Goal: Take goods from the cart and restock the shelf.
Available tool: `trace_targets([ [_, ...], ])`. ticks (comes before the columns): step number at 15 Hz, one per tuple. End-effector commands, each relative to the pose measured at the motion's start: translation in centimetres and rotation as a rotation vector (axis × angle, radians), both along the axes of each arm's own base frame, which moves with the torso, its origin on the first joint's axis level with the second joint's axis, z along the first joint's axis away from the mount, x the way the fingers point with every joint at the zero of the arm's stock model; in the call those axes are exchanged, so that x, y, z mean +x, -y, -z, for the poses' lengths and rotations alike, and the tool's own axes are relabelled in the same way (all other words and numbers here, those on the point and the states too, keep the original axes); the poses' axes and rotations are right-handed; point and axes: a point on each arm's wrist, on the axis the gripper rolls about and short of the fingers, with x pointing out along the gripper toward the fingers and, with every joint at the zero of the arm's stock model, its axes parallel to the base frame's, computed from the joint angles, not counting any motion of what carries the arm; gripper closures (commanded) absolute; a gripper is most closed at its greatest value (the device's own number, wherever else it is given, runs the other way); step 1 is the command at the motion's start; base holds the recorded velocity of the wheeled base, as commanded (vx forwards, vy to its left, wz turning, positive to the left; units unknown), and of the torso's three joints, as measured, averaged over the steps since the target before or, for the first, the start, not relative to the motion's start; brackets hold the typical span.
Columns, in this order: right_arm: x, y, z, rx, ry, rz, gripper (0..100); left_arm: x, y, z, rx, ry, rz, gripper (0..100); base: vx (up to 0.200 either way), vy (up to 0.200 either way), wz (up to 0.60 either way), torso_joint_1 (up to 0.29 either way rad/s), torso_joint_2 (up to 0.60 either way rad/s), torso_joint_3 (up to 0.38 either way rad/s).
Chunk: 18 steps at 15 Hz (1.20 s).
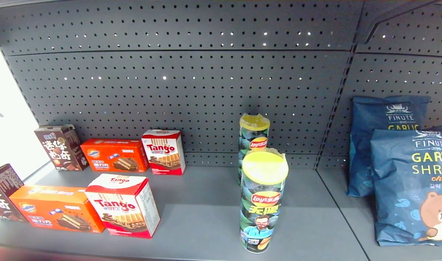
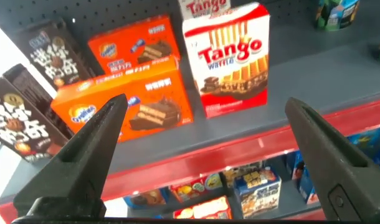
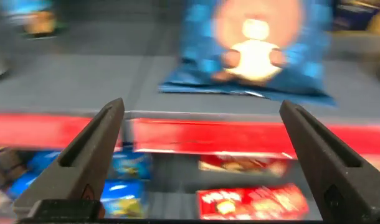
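On the grey shelf (image 1: 206, 203) two chip cans stand one behind the other, the front can (image 1: 263, 201) near the shelf's edge and the rear can (image 1: 254, 139) by the pegboard. At the left sit red-and-white wafer boxes (image 1: 124, 204) (image 1: 164, 151), orange boxes (image 1: 56, 213) (image 1: 114, 154) and brown boxes (image 1: 61, 146). My left gripper (image 2: 205, 134) hangs open and empty in front of the shelf edge, facing the front wafer box (image 2: 230, 59) and orange box (image 2: 124, 102). My right gripper (image 3: 202, 134) is open and empty before the blue chip bag (image 3: 255, 53).
Blue shrimp-chip bags (image 1: 411, 185) (image 1: 382, 123) fill the right bay. The shelf has a red front strip (image 2: 240, 155) (image 3: 209, 134), with packaged goods on the lower shelf (image 3: 252, 202). Bare shelf lies between the wafer boxes and the cans.
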Motion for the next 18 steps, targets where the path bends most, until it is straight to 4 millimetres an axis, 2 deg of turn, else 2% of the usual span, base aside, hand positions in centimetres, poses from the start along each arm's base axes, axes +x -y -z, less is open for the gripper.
trace_targets([
  [1, -0.5, 0.0, 0.1, 0.001, 0.061, -0.015, 0, -0.6, -0.2, 1.9, 0.001, 0.0, -0.004, 0, 0.0, 0.0, 0.0, 0.0, 0.0, 0.0],
  [2, -0.5, 0.0, 0.1, 0.001, 0.061, -0.015, 0, -1.1, -0.3, 3.2, -0.003, 0.014, -0.007, 0, 0.0, 0.0, 0.0, 0.0, 0.0, 0.0],
  [3, -0.5, 0.0, 0.1, 0.003, 0.061, -0.015, 0, -1.1, -0.3, 3.2, -0.003, 0.014, -0.007, 0, 0.0, 0.0, 0.0, 0.0, 0.0, 0.0],
  [4, -0.5, 0.0, 0.1, 0.003, 0.061, -0.015, 0, -1.8, -0.6, 5.6, -0.013, 0.049, -0.004, 0, 0.0, 0.0, 0.0, 0.0, 0.0, 0.0],
  [5, -0.5, 0.0, 0.1, 0.003, 0.061, -0.015, 0, -2.0, -0.6, 6.1, -0.017, 0.053, 0.007, 0, 0.0, 0.0, 0.0, 0.0, 0.0, 0.0],
  [7, -0.5, 0.0, 0.1, 0.003, 0.061, -0.015, 0, -1.9, -0.7, 6.1, -0.027, 0.024, 0.146, 0, 0.0, 0.0, 0.0, 0.0, 0.0, 0.0],
  [9, -0.5, 0.0, 0.1, 0.003, 0.061, -0.015, 0, -1.7, -0.7, 6.0, -0.024, 0.005, 0.2, 0, 0.0, 0.0, 0.0, 0.0, 0.0, 0.0],
  [11, -0.5, 0.0, 0.1, 0.003, 0.061, -0.015, 0, -1.5, -0.5, 6.0, -0.039, -0.026, 0.158, 0, 0.0, 0.0, 0.0, 0.0, 0.0, 0.0],
  [18, -0.5, 0.0, 0.1, 0.003, 0.061, -0.015, 0, -2.2, -0.5, 6.3, -0.139, 0.05, 0.022, 0, 0.0, 0.0, 0.0, 0.0, 0.0, 0.0],
])
